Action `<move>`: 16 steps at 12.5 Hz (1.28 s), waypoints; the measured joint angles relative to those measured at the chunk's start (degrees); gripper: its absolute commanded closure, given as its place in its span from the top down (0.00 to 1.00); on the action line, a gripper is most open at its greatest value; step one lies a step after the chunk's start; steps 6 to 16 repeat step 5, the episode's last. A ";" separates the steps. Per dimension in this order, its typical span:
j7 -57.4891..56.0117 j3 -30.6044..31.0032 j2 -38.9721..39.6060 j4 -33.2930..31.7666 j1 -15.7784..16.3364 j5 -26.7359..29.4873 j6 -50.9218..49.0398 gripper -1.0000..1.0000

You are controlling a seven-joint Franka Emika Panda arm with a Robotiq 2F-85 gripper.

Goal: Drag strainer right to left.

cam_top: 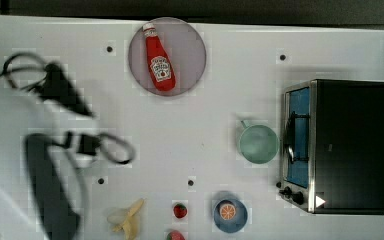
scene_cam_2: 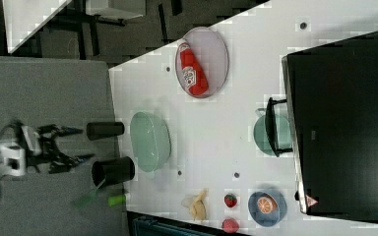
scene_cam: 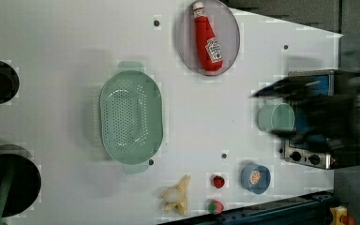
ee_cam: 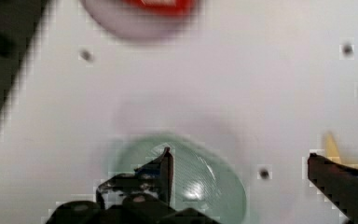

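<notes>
Mint-green plastic marks the one strainer [scene_cam: 131, 117], an oval colander with a dotted inside and a tab at each end, lying on the white table [scene_cam: 51, 42] in the left view at about nine o'clock from the green mug [scene_cam: 275, 117]. In the wrist view the strainer [ee_cam: 200, 182] sits under the gripper [ee_cam: 242, 172], whose two fingers stand spread wide apart with nothing between them; one finger [ee_cam: 161, 170] overlaps the bowl's rim in that picture, the other is off to the side over the banana. In the right view the gripper [scene_cam_2: 61, 143] appears off the table's edge, beside two black cups [scene_cam_2: 113, 171].

One ketchup bottle [cam_top: 159, 59], red with a white cap, lies on one round grey plate [cam_top: 190, 47]; its label carries writing too small to read. One toy oven [cam_top: 347, 145] stands at three o'clock from the mug [cam_top: 258, 143] in the top view. At six o'clock from the mug there is one blue bowl [cam_top: 230, 216] holding an orange slice. Two strawberries [cam_top: 180, 210] lie at nine o'clock from that bowl, and one peeled banana [cam_top: 128, 219] beyond them.
</notes>
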 measured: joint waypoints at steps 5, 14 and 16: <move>-20.12 -17.20 -7.77 0.06 -4.80 -5.49 -9.31 1.00; -20.12 -17.20 -7.77 0.06 -4.80 -5.49 -9.31 1.00; -20.12 -17.20 -7.77 0.06 -4.80 -5.49 -9.31 1.00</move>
